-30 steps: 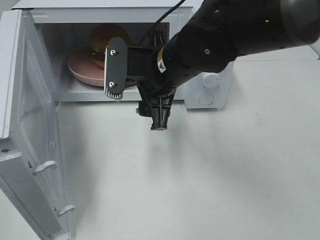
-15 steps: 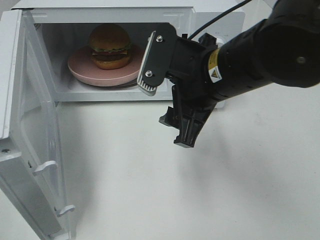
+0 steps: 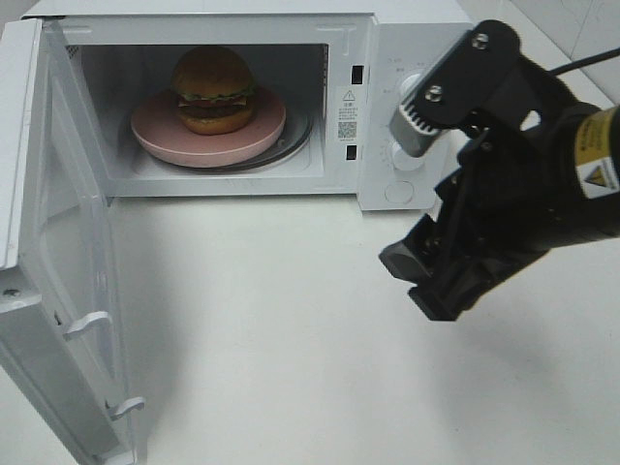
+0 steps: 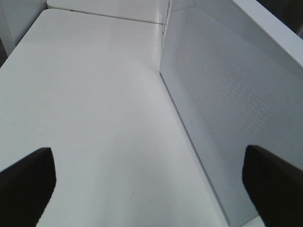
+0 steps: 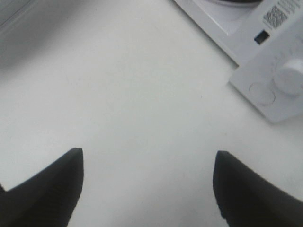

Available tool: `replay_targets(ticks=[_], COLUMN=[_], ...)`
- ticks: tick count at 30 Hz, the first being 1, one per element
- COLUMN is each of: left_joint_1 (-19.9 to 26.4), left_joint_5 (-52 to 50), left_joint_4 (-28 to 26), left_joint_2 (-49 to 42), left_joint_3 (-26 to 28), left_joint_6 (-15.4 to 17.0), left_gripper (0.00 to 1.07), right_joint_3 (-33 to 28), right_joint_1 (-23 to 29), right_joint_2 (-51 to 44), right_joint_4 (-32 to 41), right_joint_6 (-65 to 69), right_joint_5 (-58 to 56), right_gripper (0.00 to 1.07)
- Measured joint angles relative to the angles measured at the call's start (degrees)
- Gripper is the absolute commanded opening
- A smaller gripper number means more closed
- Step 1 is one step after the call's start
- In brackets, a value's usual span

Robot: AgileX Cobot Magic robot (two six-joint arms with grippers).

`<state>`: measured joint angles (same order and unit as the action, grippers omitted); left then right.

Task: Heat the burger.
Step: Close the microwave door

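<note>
Item: burger (image 3: 213, 89), on pink plate (image 3: 155, 136) inside microwave (image 3: 417, 24); door (image 3: 68, 291) open. Right claw (image 3: 423, 213): spread, empty, burger lying leftward of it. Left claw (image 4: 151, 184): spread, empty, beside the door. I judge it nearer for closing.

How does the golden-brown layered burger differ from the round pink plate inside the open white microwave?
The burger is tall and domed; the pink plate is flat and wider. The burger shows brown, green and yellow layers; the plate is plain pink. The burger lies on top; the plate lies under it. Both are round and sit inside the microwave, whose door stands open.
</note>
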<state>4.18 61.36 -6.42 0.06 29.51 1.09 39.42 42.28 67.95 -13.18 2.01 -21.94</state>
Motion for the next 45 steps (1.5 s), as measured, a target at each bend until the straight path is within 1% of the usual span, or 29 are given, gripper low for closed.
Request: replay_targets(ticks=[1, 3, 6, 8, 11, 13, 14, 16, 19, 21, 22, 27, 31, 36, 38, 39, 40, 41, 42, 43, 44, 45], left_joint_1=[0.0, 0.0, 0.0, 0.0, 0.0, 0.0, 0.0, 0.0, 0.0, 0.0, 0.0, 0.0, 0.0, 0.0, 0.0, 0.0, 0.0, 0.0, 0.0, 0.0, 0.0, 0.0], left_joint_5=[0.0, 0.0, 0.0, 0.0, 0.0, 0.0, 0.0, 0.0, 0.0, 0.0, 0.0, 0.0, 0.0, 0.0, 0.0, 0.0, 0.0, 0.0, 0.0, 0.0, 0.0, 0.0], left_joint_4=[0.0, 0.0, 0.0, 0.0, 0.0, 0.0, 0.0, 0.0, 0.0, 0.0, 0.0, 0.0, 0.0, 0.0, 0.0, 0.0, 0.0, 0.0, 0.0, 0.0, 0.0, 0.0], left_joint_2=[0.0, 0.0, 0.0, 0.0, 0.0, 0.0, 0.0, 0.0, 0.0, 0.0, 0.0, 0.0, 0.0, 0.0, 0.0, 0.0, 0.0, 0.0, 0.0, 0.0, 0.0, 0.0], left_joint_3=[0.0, 0.0, 0.0, 0.0, 0.0, 0.0, 0.0, 0.0, 0.0, 0.0, 0.0, 0.0, 0.0, 0.0, 0.0, 0.0, 0.0, 0.0, 0.0, 0.0, 0.0, 0.0], left_joint_6=[0.0, 0.0, 0.0, 0.0, 0.0, 0.0, 0.0, 0.0, 0.0, 0.0, 0.0, 0.0, 0.0, 0.0, 0.0, 0.0, 0.0, 0.0, 0.0, 0.0, 0.0, 0.0], left_gripper=[1.02, 1.02, 1.02, 1.02, 1.02, 1.02, 1.02, 1.02, 1.02, 1.02, 1.02, 1.02, 1.02, 1.02, 1.02, 1.02, 1.02, 1.02, 1.02, 1.02, 1.02, 1.02], right_joint_3=[0.0, -0.6, -0.6, -0.6, -0.6, -0.7, -0.7, -0.7, -0.7, -0.7, -0.7, -0.7, -0.7, -1.9, -3.4, -3.4, -4.1, -5.1, -5.1, -5.4, -6.3, -6.3], right_joint_1=[0.0, 0.0, 0.0, 0.0, 0.0, 0.0, 0.0, 0.0, 0.0, 0.0, 0.0, 0.0, 0.0, 0.0, -0.5, -0.5, -1.3, -3.7, -3.7, -4.9, -7.9, -7.9], right_joint_2=[0.0, -4.7, -5.9, -10.7, -12.0, -17.0, -17.0, -21.1, -22.5, -27.5, -27.5, -34.1, -36.6, -40.6, -43.5, -43.5, -44.5, -46.4, -46.4, -47.2, -49.2, -49.2], right_joint_4=[0.0, 1.5, 2.1, 5.2, 6.2, 9.1, 9.1, 11.1, 11.7, 13.2, 13.2, 12.5, 12.5, 11.9, 11.4, 11.4, 11.3, 11.1, 11.1, 10.9, 10.9, 10.9], right_joint_6=[0.0, 1.6, 1.8, 1.8, 1.8, 1.8, 1.8, 1.8, 1.8, 2.9, 2.9, 5.7, 6.6, 8.8, 9.0, 9.0, 9.0, 8.9, 8.9, 8.8, 8.0, 8.0], right_joint_5=[0.0, -7.9, -10.1, -18.7, -20.7, -26.5, -26.5, -30.5, -31.9, -36.3, -36.3, -40.2, -41.7, -44.0, -44.8, -44.8, -45.0, -45.1, -45.1, -45.1, -45.1, -45.1], right_gripper=[0.75, 0.75, 0.75, 0.75, 0.75, 0.75, 0.75, 0.75, 0.75, 0.75, 0.75, 0.75, 0.75, 0.75, 0.77, 0.77, 0.78, 0.78, 0.78, 0.77, 0.77, 0.77])
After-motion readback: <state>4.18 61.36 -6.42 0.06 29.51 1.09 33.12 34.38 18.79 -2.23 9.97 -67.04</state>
